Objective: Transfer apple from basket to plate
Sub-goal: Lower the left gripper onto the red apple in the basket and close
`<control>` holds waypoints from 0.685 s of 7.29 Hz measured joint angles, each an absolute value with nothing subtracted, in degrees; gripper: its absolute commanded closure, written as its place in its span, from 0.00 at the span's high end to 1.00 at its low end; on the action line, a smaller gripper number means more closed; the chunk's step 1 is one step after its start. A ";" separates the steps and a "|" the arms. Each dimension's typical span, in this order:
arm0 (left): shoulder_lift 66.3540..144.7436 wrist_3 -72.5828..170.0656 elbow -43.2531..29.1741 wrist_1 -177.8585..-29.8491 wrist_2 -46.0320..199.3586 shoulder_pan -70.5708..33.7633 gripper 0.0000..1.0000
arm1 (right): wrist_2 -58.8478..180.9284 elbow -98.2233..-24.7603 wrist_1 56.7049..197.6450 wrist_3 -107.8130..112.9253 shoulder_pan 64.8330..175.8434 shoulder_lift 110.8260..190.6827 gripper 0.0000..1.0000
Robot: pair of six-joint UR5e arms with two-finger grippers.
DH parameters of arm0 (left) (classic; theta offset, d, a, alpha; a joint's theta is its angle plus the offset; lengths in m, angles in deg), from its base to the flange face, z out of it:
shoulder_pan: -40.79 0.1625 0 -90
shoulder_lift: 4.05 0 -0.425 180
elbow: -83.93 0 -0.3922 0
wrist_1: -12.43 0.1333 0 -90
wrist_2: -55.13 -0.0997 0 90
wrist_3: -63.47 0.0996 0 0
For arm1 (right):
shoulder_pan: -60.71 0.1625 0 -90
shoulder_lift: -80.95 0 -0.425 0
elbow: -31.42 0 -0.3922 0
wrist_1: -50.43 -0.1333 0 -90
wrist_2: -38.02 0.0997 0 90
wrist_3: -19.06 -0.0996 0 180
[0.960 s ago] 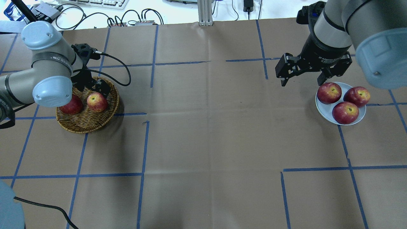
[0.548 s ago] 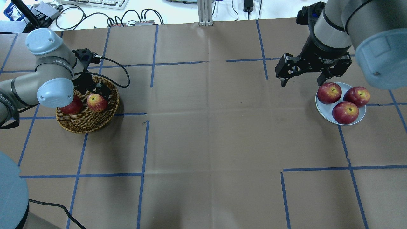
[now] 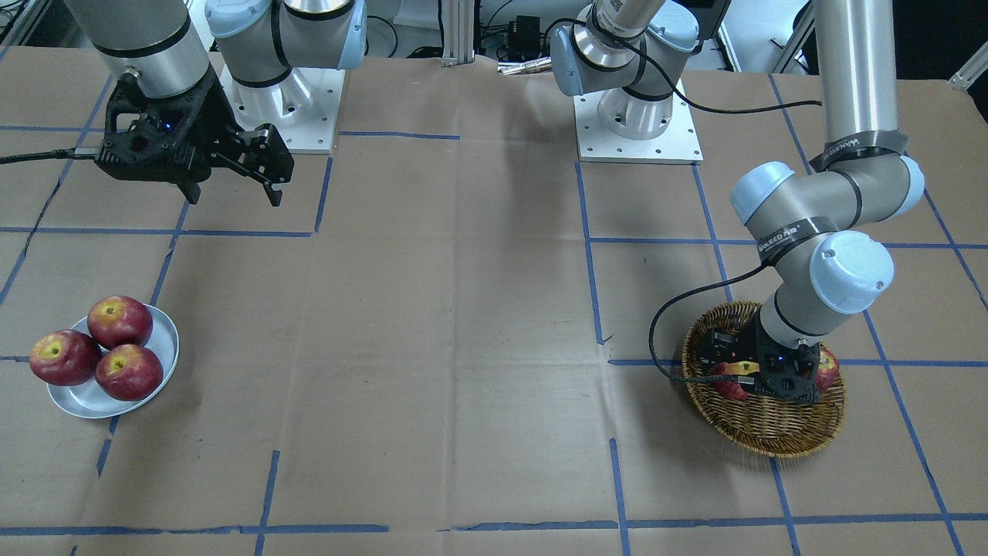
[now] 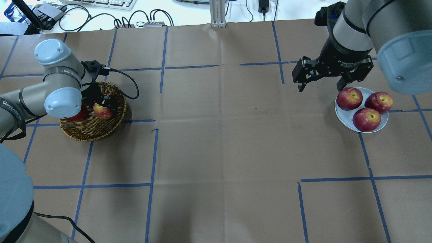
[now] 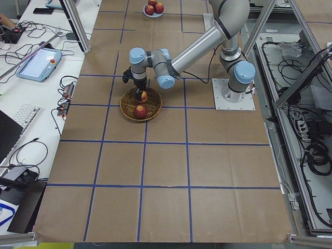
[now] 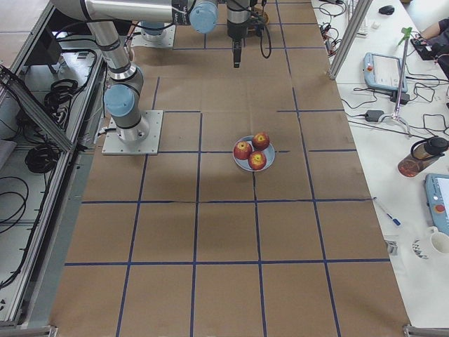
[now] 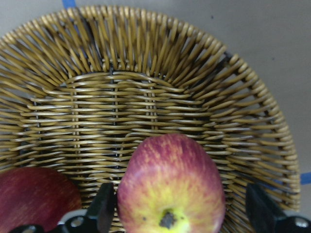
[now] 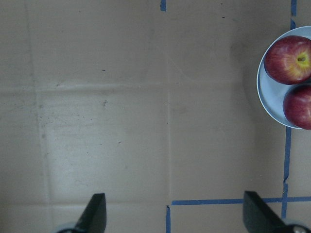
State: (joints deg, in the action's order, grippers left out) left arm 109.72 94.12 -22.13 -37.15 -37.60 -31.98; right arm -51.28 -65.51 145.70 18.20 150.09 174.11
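- Wicker-woven golden-brown round basket (image 7: 146, 97) holds the pink-red, yellow-blushed apple (image 7: 170, 184). The left gripper (image 7: 181, 211) straddles it, wide open and gripping nothing.
- Centre first: one side's gap seems wider, though the view is cropped.
- Close gently.
- The right gripper (image 4: 319, 88) hangs open and empty beside the pale grey round plate (image 3: 73, 401).

The counter (image 4: 216, 152) is covered with creased brown paper and divided into a grid by blue tape lines (image 4: 151, 158). At its far edge in the overhead view, an aluminium post (image 4: 217, 13) stands upright. Beyond it, black cables (image 4: 141, 17) and a white keyboard (image 4: 101, 3) lie on a white bench (image 4: 189, 10). In the right-side view, a side bench (image 6: 393, 175) carries a teach pendant (image 6: 384, 70), a bottle (image 6: 419, 156), a pen (image 6: 386, 210) and a mug (image 6: 440, 242). Lighting is even.
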 measured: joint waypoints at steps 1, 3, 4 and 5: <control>110.04 94.16 -22.17 -37.15 -37.67 -31.94 0.94 | -51.28 -65.50 145.70 18.18 150.09 174.11 1.00; 110.87 94.19 -22.08 -37.15 -37.76 -31.90 0.73 | -51.22 -65.50 145.70 18.18 150.09 174.11 1.00; 111.24 94.22 -21.72 -37.15 -37.81 -31.90 0.61 | -51.22 -65.49 145.70 18.18 150.09 174.11 1.00; 111.38 94.12 -21.38 -37.12 -37.86 -31.89 0.60 | -51.25 -65.50 145.70 18.18 150.09 174.11 1.00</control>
